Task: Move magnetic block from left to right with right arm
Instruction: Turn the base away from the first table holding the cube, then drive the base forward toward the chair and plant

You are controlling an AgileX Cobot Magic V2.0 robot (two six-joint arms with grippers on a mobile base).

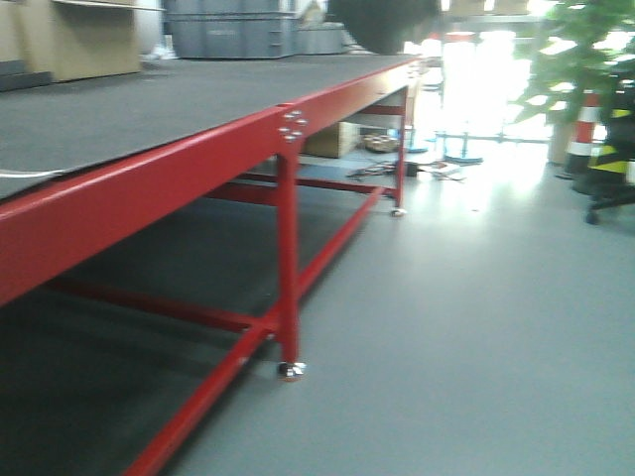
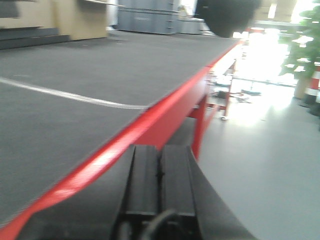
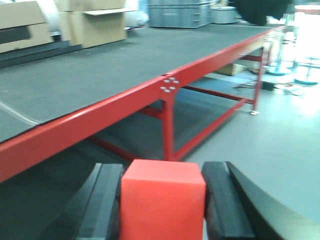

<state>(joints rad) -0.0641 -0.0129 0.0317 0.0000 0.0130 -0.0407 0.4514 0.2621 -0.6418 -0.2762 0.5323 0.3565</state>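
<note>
In the right wrist view the magnetic block [image 3: 162, 200], a bright-red cube, sits between the two black fingers [image 3: 106, 200] of my right gripper [image 3: 163, 192], which is shut on it. The block is held in the air beside the red table frame [image 3: 100, 117], off the tabletop. In the left wrist view my left gripper [image 2: 160, 172] is shut, its two black fingers [image 2: 145, 175] pressed together with nothing between them, hanging just off the table's red edge [image 2: 150, 125]. The front view shows neither gripper nor the block.
A long table with a dark grey mat [image 1: 149, 109] and red legs [image 1: 288, 258] runs away to the back. Cardboard boxes [image 3: 95, 22] and grey crates [image 1: 233, 35] stand at its far end. Grey floor [image 1: 476, 317], a plant [image 1: 585, 59] and a striped post [image 1: 583, 129] lie right.
</note>
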